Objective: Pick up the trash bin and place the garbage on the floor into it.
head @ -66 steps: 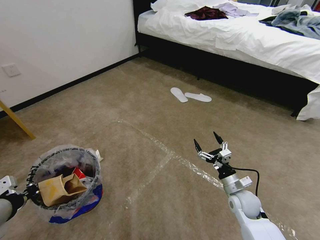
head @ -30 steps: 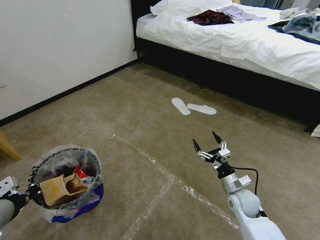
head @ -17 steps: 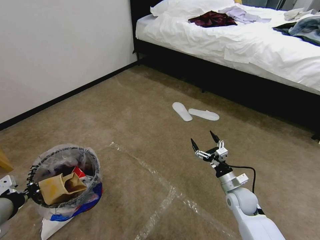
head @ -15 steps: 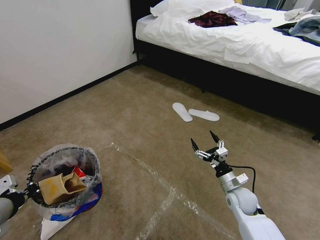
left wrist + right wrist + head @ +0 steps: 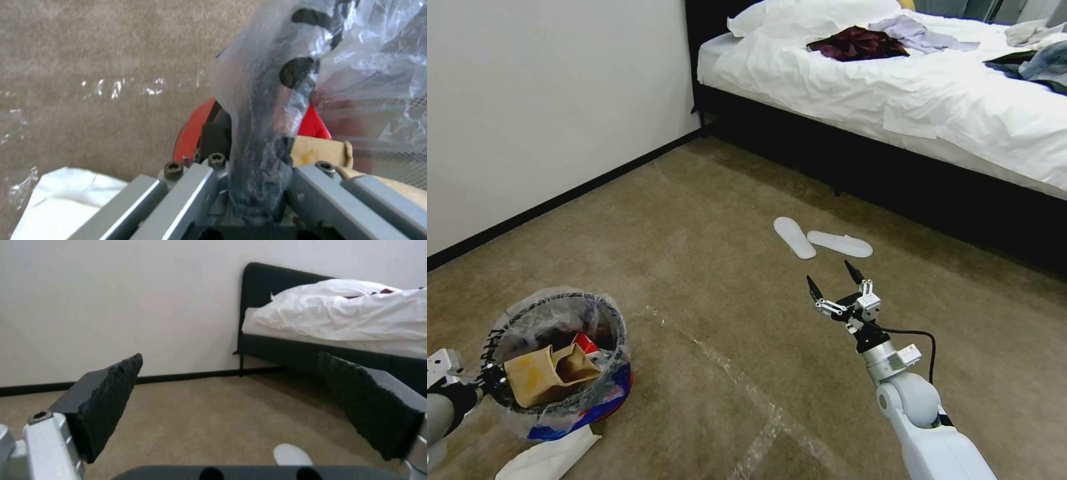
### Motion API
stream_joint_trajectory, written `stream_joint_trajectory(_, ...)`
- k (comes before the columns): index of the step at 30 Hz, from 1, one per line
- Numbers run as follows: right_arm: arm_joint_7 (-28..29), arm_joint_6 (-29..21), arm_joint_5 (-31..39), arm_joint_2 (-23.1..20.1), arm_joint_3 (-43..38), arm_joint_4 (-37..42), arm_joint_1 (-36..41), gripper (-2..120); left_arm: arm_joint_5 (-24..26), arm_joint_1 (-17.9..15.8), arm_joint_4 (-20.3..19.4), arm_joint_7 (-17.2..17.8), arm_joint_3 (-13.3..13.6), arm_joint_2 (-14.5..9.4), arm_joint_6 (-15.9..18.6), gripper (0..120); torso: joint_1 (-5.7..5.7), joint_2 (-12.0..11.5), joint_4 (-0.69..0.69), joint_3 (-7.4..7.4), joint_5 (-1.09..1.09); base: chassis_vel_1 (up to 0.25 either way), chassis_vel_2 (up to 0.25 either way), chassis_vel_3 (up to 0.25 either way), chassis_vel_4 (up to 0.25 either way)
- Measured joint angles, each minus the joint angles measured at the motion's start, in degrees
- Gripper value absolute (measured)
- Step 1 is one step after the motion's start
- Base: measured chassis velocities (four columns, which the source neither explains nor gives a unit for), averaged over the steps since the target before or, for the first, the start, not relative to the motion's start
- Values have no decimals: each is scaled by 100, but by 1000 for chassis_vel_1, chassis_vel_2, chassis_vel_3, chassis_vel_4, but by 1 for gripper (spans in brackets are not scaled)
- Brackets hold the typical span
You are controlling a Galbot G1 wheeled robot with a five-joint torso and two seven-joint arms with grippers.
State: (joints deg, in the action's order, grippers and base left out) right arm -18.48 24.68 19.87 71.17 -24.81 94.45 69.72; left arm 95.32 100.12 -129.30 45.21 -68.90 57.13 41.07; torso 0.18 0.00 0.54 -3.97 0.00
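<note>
Currently, at lower left of the head view, the trash bin (image 5: 560, 363) is gripped at its bagged rim by the clenched left gripper (image 5: 256, 186); a brown cardboard tray (image 5: 547, 375) is lodged inside. A white tissue (image 5: 547, 457) lies on the floor (image 5: 707, 267) beside it. At lower centre, the right gripper (image 5: 832, 283) is held spread and empty, below two white slippers (image 5: 820, 240).

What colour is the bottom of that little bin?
Red, with blue patches: the bin shows this best in the head view, held at its rim by the left gripper.
</note>
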Motion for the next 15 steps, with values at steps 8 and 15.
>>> stream_joint_trajectory(8,4,-8,32,-5,-7,26,13,100,1,1,-22,-2,1,-8,0,1,0,0,1,0,-1,-132,128,128,-129)
stream_joint_trajectory(15,5,-20,63,-9,-9,42,-7,100,0,23,-46,-3,-13,-7,0,1,0,0,0,0,-1,-131,123,126,-133)
